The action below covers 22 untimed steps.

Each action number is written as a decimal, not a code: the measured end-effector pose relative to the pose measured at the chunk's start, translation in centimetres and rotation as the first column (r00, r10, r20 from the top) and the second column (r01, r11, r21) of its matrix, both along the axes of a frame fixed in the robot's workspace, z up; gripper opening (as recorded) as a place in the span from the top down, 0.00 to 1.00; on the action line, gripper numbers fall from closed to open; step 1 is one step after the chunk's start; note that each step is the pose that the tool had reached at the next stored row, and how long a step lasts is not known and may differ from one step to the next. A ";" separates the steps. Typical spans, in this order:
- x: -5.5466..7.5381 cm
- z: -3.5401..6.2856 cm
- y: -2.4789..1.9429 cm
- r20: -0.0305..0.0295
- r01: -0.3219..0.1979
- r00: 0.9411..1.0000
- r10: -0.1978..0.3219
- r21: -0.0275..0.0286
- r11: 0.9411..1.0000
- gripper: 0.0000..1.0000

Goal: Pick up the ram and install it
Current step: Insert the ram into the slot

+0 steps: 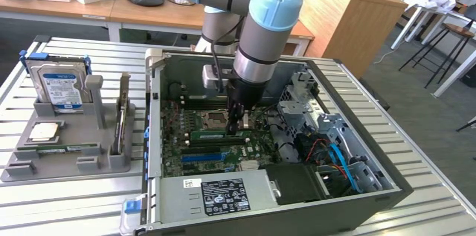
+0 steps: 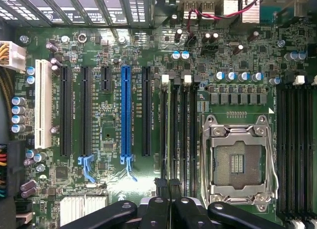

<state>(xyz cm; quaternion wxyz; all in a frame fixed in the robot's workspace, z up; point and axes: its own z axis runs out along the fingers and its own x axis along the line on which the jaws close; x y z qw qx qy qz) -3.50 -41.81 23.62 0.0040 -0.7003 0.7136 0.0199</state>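
While the arm reaches down into the open computer case [image 1: 338, 205], the gripper [image 1: 236, 129] hangs just beside the CPU socket [image 1: 215, 118], fingers pinched together on the ram [image 1: 212, 134], which stands on edge in a slot next to that socket.

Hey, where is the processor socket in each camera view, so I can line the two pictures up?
Exterior view: the processor socket sits inside the open computer case, just to the exterior view's left of the claw.
Wrist view: the processor socket lies between two banks of black memory slots.
Shared landmark: the blue expansion slot.
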 end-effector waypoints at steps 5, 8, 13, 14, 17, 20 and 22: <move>0.0 -0.01 -0.05 0.000 0.000 1.000 0.000 0.000 1.000 0.88; 0.0 0.00 -0.10 0.000 0.000 1.000 0.000 0.000 1.000 0.88; 0.0 0.00 -0.12 0.000 0.000 1.000 0.000 0.000 1.000 0.88; 0.0 -0.02 -0.13 0.000 0.000 1.000 0.000 0.000 1.000 0.88; 0.0 -0.09 -0.13 0.000 0.000 1.000 0.000 0.000 1.000 0.88; 0.0 -0.19 -0.12 0.000 0.000 1.000 0.000 0.000 1.000 0.88; 0.0 -0.23 -0.13 0.000 0.000 1.000 0.000 0.000 1.000 0.88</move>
